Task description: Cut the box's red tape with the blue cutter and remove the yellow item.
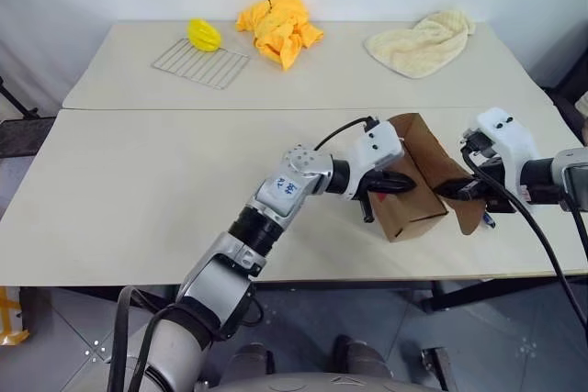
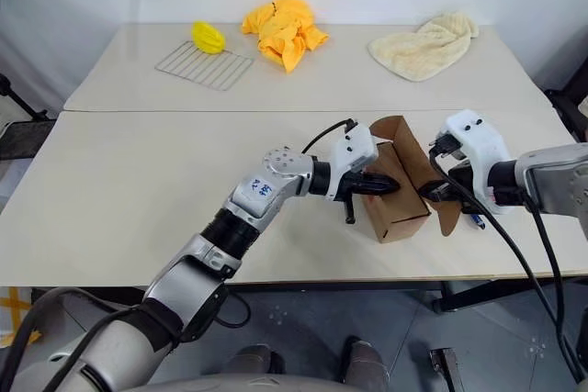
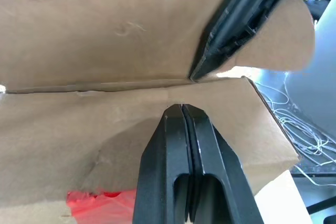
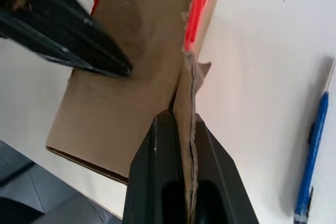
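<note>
The brown cardboard box (image 1: 411,215) stands on the table near its front edge, flaps raised. My right gripper (image 4: 176,115) is shut on the edge of one opened flap (image 1: 469,213) on the box's right side. My left gripper (image 3: 181,110) is shut, with nothing between its fingers, and its tips hover over the box's cardboard. Torn red tape (image 4: 202,3) clings to the flap edges. The blue cutter (image 4: 312,156) lies on the table just right of the box, untouched. The yellow item is hidden.
At the back of the table lie a wire rack (image 1: 200,62), a lemon-shaped yellow object (image 1: 203,34), a yellow-orange cloth (image 1: 278,27) and a cream towel (image 1: 423,41). The table's front edge (image 1: 367,279) runs close below the box.
</note>
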{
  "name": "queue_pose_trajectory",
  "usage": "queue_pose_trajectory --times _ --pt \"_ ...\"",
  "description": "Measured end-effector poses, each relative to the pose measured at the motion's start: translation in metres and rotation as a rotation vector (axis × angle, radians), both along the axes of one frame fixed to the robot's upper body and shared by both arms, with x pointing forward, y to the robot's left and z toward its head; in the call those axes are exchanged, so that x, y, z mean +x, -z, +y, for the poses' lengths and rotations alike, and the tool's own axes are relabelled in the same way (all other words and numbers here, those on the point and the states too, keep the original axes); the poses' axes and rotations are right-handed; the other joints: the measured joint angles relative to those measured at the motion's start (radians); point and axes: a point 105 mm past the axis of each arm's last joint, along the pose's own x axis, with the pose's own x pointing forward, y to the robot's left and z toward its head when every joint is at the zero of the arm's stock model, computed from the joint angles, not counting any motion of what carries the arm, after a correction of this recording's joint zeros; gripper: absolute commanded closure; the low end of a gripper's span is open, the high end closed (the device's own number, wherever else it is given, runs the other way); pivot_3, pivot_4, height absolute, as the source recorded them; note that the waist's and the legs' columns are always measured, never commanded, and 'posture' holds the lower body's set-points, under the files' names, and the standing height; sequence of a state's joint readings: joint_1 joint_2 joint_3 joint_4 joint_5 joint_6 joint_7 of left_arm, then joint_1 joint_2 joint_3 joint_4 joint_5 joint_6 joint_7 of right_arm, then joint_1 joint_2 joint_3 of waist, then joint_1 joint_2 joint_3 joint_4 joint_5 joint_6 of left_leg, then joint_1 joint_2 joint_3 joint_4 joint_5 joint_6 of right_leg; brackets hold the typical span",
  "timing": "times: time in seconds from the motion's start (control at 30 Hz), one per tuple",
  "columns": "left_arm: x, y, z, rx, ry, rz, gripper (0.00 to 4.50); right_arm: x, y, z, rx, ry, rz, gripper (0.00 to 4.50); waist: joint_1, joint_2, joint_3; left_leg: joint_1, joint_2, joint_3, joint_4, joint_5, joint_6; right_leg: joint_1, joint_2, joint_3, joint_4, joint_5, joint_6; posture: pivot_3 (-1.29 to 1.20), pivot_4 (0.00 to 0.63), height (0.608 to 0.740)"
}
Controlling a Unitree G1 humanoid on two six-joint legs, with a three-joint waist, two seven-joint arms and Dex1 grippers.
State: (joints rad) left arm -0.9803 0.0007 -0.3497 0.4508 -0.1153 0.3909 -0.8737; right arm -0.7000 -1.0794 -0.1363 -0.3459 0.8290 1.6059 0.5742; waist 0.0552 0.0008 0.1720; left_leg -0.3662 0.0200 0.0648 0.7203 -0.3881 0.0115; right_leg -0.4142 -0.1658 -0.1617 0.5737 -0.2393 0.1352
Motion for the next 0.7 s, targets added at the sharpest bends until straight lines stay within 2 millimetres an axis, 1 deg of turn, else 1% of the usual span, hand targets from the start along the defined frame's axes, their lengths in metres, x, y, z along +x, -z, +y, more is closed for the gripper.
queue_pose_trajectory --times 0.1,0.23,0.37,0.5,0.7 --pt "-0.002 0.002 0.008 0.01 -0.005 -0.009 4.5 -0.001 -0.003 -0.001 0.042 0.011 -0.016 4.46 0.001 0.0 -0.001 0.001 0.0 0.0 0.0 0.0 0.0 0.001 0.0 0.0 0.0 0.0 0.0 0.0 0.15 0.74" --pt "-0.004 0.007 0.018 0.024 -0.02 -0.004 4.5 -0.003 -0.005 -0.011 0.096 0.066 -0.027 4.46 0.0 -0.003 -0.002 0.005 0.0 0.0 -0.001 0.0 0.0 0.005 0.0 0.0 0.0 0.0 0.0 0.0 0.15 0.74" --pt "-0.006 0.01 0.026 0.035 -0.036 0.005 4.5 -0.004 -0.004 -0.016 0.128 0.102 -0.032 4.46 -0.001 -0.004 -0.003 0.008 0.001 0.0 -0.001 0.0 0.0 0.006 0.0 0.001 0.0 0.0 0.0 0.0 0.15 0.74" --pt "-0.008 0.011 0.029 0.037 -0.047 0.013 4.5 -0.004 -0.002 -0.017 0.178 0.117 -0.024 4.46 -0.001 -0.004 -0.004 0.008 0.001 0.0 -0.001 0.0 0.0 0.007 0.0 0.001 0.0 0.0 0.0 0.0 0.15 0.74" --pt "-0.011 0.014 0.036 0.046 -0.067 0.024 4.5 -0.005 0.009 -0.024 0.251 0.165 0.012 4.46 -0.001 -0.008 -0.009 0.01 0.001 0.0 -0.002 0.0 0.0 0.009 0.0 0.001 0.0 0.0 0.0 0.0 0.15 0.74"
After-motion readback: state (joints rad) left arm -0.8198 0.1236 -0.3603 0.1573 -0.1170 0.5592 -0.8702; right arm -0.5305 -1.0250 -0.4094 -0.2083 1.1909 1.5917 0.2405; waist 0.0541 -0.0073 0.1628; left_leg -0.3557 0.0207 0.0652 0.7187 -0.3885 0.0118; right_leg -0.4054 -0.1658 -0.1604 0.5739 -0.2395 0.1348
